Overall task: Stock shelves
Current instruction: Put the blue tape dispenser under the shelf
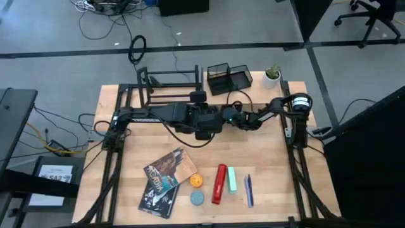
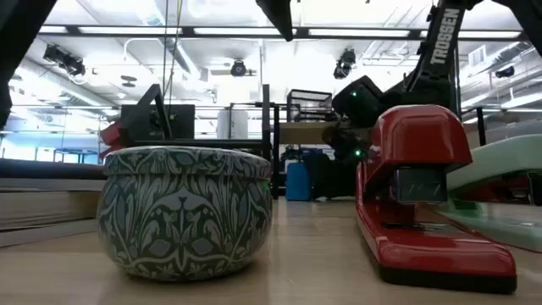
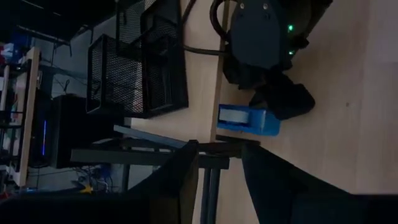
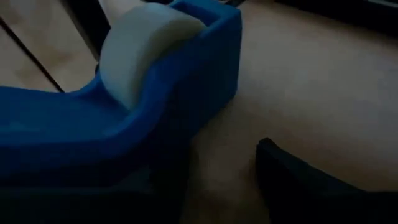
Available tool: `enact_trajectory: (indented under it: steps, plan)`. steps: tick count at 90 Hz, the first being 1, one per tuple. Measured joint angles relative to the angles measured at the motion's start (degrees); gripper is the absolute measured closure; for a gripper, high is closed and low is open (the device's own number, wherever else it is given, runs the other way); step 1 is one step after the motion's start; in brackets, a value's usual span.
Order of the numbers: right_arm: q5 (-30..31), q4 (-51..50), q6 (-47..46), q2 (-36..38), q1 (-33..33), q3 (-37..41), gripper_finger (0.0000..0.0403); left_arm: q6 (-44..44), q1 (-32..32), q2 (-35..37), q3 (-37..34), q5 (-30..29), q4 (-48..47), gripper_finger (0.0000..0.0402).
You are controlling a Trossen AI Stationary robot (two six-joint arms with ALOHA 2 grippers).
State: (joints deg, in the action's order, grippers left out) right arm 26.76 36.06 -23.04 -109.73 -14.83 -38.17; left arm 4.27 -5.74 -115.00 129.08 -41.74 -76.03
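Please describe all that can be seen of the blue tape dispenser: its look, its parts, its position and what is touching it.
The blue tape dispenser looks like moulded plastic, with a curved body and a raised end wall. A whitish roll of tape sits in its cradle. It lies on the wooden table, between the black shelf rack and the right tool, which is close at one end; contact cannot be confirmed. The mesh organizer stands nearby, apart. The left tool is open, short of the dispenser.

Red stapler, patterned tin, mesh organizer, potted plant.
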Motion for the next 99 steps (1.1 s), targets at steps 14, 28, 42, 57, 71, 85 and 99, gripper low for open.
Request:
enact_trajectory:
  steps: [14,28,42,57,71,85,99]
  plan:
    - [-1.63,1.11,2.15,0.00,-0.04,0.00,0.0250,0.00,0.00,0.00,0.00,0.00,0.02,0.0296]
    - [-2.10,1.37,3.54,0.00,0.00,0.00,0.0250,0.00,0.00,0.00,0.00,0.00,0.04,0.0296]
    - [-1.64,0.32,1.10,0.85,1.17,-0.02,0.0250,-0.02,0.00,0.00,0.00,0.00,0.05,0.0296]
    - [-1.47,-7.60,0.33,4.94,5.40,-0.24,0.0249,-0.02,0.00,0.00,0.00,-0.02,0.06,0.0296]
    - [-1.48,-18.52,1.99,12.31,10.93,-0.17,0.0249,-0.02,-0.02,0.00,0.00,-0.75,0.00,0.0296]
    - [-4.98,-31.56,8.12,26.24,14.80,-0.13,0.0248,-0.10,-0.02,0.00,0.00,-2.14,-0.81,0.0296]
    - [-12.02,-42.31,12.63,45.89,12.97,-0.23,0.0249,-4.63,-0.15,0.00,0.00,-2.16,-4.36,0.0296]
